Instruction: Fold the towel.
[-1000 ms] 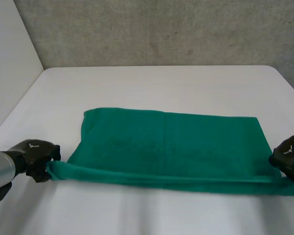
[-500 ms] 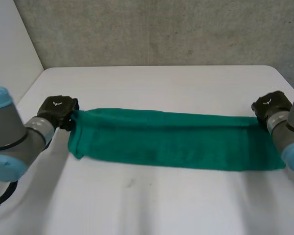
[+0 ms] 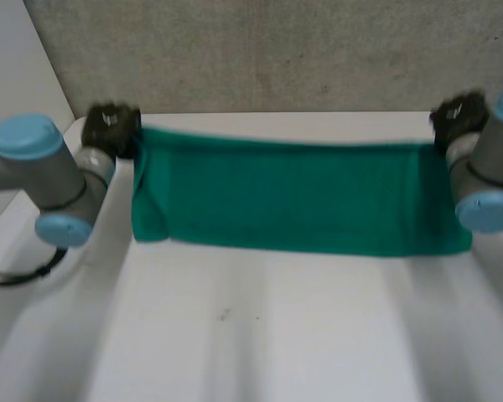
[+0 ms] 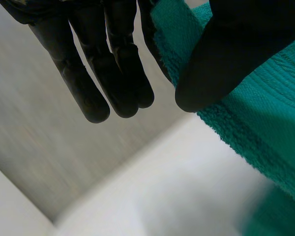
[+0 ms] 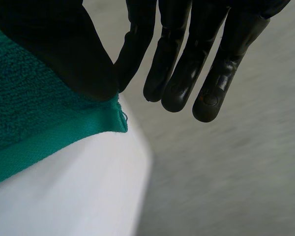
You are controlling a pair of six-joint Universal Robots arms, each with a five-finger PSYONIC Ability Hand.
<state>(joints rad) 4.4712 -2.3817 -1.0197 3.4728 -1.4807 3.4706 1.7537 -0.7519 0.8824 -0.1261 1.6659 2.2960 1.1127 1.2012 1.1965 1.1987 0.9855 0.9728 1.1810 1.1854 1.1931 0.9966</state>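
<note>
The green towel [image 3: 293, 197] hangs stretched between both hands above the far part of the white table [image 3: 260, 335], its lower edge near the tabletop. My left hand [image 3: 111, 126] pinches the towel's far left corner; in the left wrist view the thumb [image 4: 221, 59] presses the towel [image 4: 265, 123] against a finger. My right hand [image 3: 458, 113] holds the far right corner; in the right wrist view its thumb [image 5: 64, 54] pins the towel's corner [image 5: 44, 128] against a finger, while the other fingers [image 5: 206, 64] stay straight.
A grey concrete wall [image 3: 277, 50] stands right behind the table's far edge, close to both hands. A pale wall [image 3: 17, 109] runs along the left side. The near half of the table lies in front of the towel.
Both hands have carried the towel's near edge up and away, from the front of the table to above its far edge. The towel went from lying flat to hanging stretched.
</note>
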